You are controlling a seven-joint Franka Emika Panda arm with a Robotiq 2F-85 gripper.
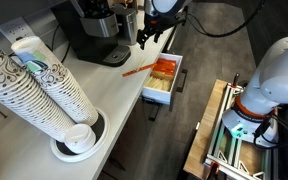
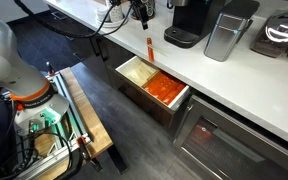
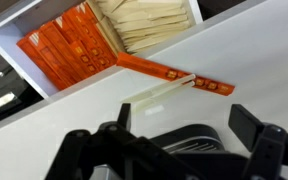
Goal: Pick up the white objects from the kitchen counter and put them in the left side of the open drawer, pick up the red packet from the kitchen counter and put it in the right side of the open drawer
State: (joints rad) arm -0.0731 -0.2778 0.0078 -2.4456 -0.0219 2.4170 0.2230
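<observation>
The tool (image 3: 184, 125) fills the lower edge of the wrist view. Its two dark fingers (image 3: 246, 125) are spread wide with nothing between them, and it hangs above the pale surface (image 3: 254, 50) without touching it. Just ahead of the fingertips lie two thin pale sticks (image 3: 156, 95), flat on the surface and slanted. Their far ends meet the red packet (image 3: 174, 77), though I cannot tell whether they tuck under it or only touch it. The red packet is a long orange-red stick lying flat at the surface's front edge, directly beyond the tool's open gap. In both exterior views it sits below and slightly forward of the tool (image 1: 147, 32) (image 2: 141, 14), well clear of it.

Past the edge, the drawer (image 3: 9, 45) stands pulled out. One section holds orange packets (image 3: 72, 48) and the section beside it holds pale yellow sticks (image 3: 149, 20). Behind the tool, in an exterior view, a black coffee machine (image 1: 92, 30) stands on the surface.
</observation>
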